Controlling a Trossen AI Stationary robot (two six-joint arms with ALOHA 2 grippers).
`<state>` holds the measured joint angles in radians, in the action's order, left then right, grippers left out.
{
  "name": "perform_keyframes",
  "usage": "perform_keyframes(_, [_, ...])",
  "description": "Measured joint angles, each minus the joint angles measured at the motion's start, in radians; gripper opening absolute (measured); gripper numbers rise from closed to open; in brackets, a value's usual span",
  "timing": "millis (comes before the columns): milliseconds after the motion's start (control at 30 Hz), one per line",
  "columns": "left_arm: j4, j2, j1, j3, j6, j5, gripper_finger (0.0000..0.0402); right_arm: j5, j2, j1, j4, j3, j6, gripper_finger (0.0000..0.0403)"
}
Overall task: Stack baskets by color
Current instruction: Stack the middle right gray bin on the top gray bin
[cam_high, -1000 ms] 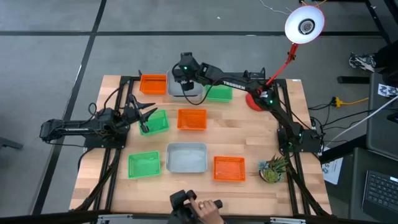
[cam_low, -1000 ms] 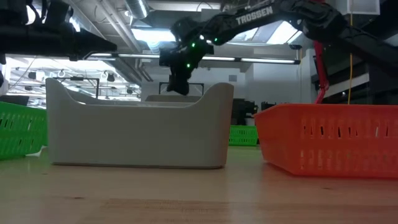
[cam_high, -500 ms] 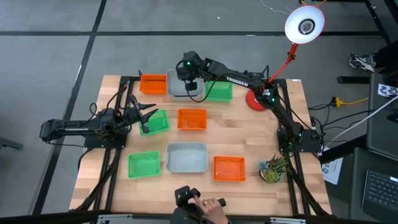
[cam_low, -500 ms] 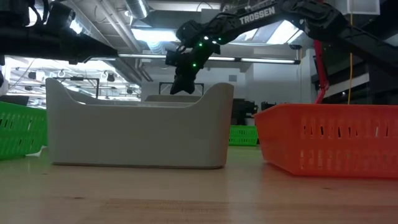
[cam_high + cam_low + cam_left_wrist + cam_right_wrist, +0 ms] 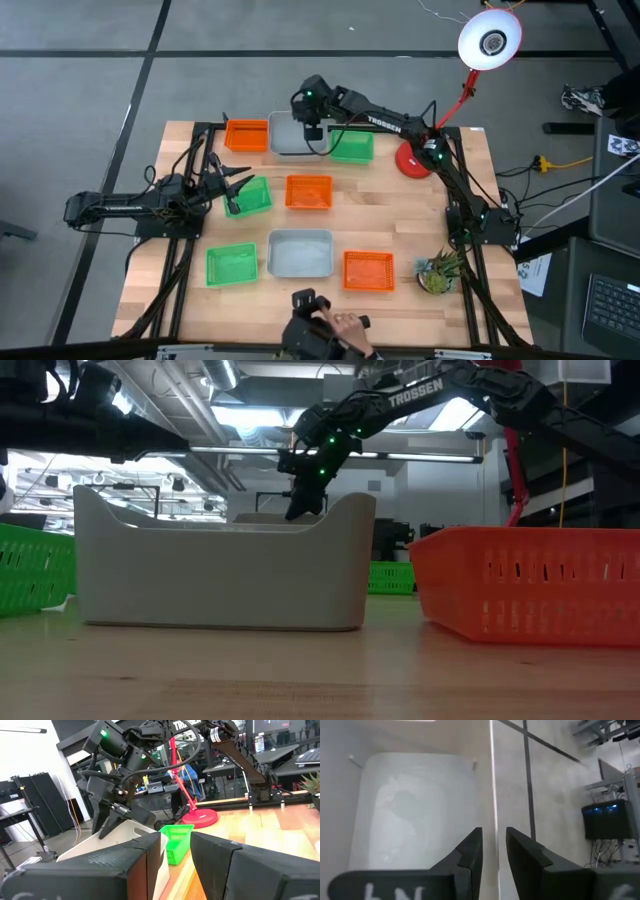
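Observation:
Several baskets lie flat on the wooden table. At the far edge an orange basket (image 5: pixel 246 134), a grey-white basket (image 5: pixel 292 140) and a green basket (image 5: pixel 353 148) stand in a row. My right gripper (image 5: pixel 311 128) (image 5: pixel 494 832) hangs open over the grey-white basket's far rim, fingers slanting down. Midway sit a green basket (image 5: pixel 250 196) and an orange one (image 5: pixel 309 191). Near the front are a green (image 5: pixel 231 264), a grey-white (image 5: pixel 300 252) and an orange basket (image 5: pixel 368 270). My left gripper (image 5: pixel 245 183) waits open beside the middle green basket. My right gripper's fingertips (image 5: pixel 476 837) stand at the far rim (image 5: pixel 474 765) of the far grey-white basket, slanting down from the table's right. The rim shows between them. Whether they touch the rim I cannot tell.
A red desk lamp stands with its base (image 5: pixel 413 160) at the far right, its head (image 5: pixel 490 40) beyond the table. A potted plant (image 5: pixel 440 270) sits at the near right corner. A person's hand (image 5: pixel 335 328) with a controller shows at the near edge.
My right gripper has moved from above the far grey-white basket's middle toward the table's right and far edge, turning at the wrist, and now stands over the basket's far rim. Its finger gap shows no change. No basket has moved.

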<state>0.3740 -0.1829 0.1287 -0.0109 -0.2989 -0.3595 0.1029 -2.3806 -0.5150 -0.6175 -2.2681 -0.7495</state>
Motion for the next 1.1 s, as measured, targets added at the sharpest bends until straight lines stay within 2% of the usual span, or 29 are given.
perform_keyframes(267, [0.000, 0.000, 0.000, 0.000, 0.000, 0.000, 0.0100, -0.015, 0.000, -0.012, -0.025, 0.000, 0.063, 0.0077])
perform_keyframes(467, [0.000, 0.000, 0.000, 0.000, 0.000, 0.000, 0.0100, -0.021, 0.000, -0.012, -0.028, 0.000, 0.065, 0.0010])
perform_keyframes(867, [0.001, 0.000, 0.000, 0.000, 0.000, 0.001, 0.0100, -0.018, 0.023, 0.000, -0.065, -0.074, 0.065, 0.0002])
perform_keyframes(1100, [0.001, 0.000, -0.001, 0.000, 0.000, -0.002, 0.0100, -0.085, 0.069, 0.005, -0.157, -0.089, 0.069, 0.0001])
